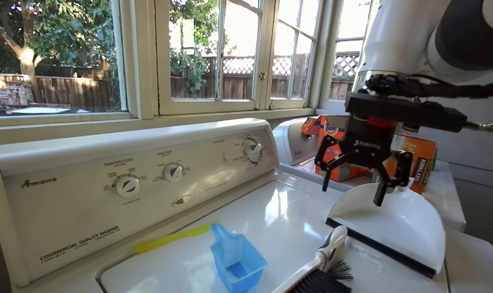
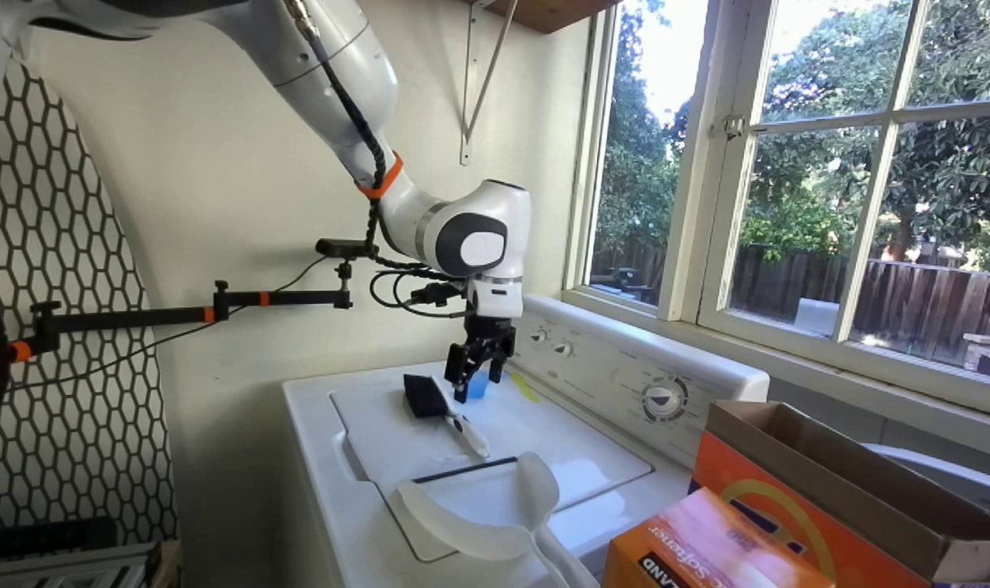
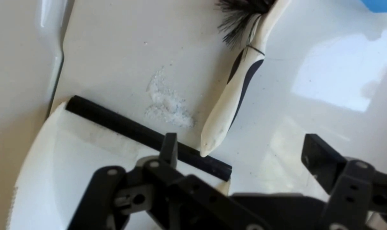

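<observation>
Gripper (image 1: 352,195) spread wide above washer (image 1: 169,270), brush (image 3: 238,84) nr dustpan (image 1: 405,219), poss. touching, white powder (image 3: 169,107) btwn

Brush (image 1: 319,276) on washer (image 1: 279,228), between scoop (image 1: 239,262) and dustpan (image 1: 397,228).

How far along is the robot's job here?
Done so far, it seems: the dustpan lies beside the white powder. In hand: nothing; the gripper hangs open in the air. Left, probably: sweeping, since powder lies outside the dustpan and the brush lies ungripped.
</observation>
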Tool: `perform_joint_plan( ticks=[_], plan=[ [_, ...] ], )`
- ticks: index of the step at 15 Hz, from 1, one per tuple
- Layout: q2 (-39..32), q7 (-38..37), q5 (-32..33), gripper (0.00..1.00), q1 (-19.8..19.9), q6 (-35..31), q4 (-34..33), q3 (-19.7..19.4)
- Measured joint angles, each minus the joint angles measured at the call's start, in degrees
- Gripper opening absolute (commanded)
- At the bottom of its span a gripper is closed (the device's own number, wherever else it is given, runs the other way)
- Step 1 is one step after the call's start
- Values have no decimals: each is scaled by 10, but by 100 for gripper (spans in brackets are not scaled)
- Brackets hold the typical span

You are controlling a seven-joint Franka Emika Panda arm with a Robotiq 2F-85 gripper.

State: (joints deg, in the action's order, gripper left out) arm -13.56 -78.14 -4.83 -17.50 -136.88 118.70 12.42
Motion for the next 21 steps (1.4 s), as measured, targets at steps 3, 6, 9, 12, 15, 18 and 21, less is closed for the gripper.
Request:
perform_joint_plan(
  ticks=[3,6,9,12,15,18,21],
  plan=[
    [-32,-18,12,100,-9,-20,-10,-5],
    [-59,-27,18,100,-15,-34,-16,-11],
    [-75,-30,18,100,-23,-36,-20,-14],
    [-83,-32,18,100,-30,-36,-25,-16],
    [-90,-33,18,100,-34,-36,-31,-16],
    [-97,-33,18,100,-38,-36,-34,-19],
    [-102,-33,18,80,-41,-35,-36,-23]
  ],
)
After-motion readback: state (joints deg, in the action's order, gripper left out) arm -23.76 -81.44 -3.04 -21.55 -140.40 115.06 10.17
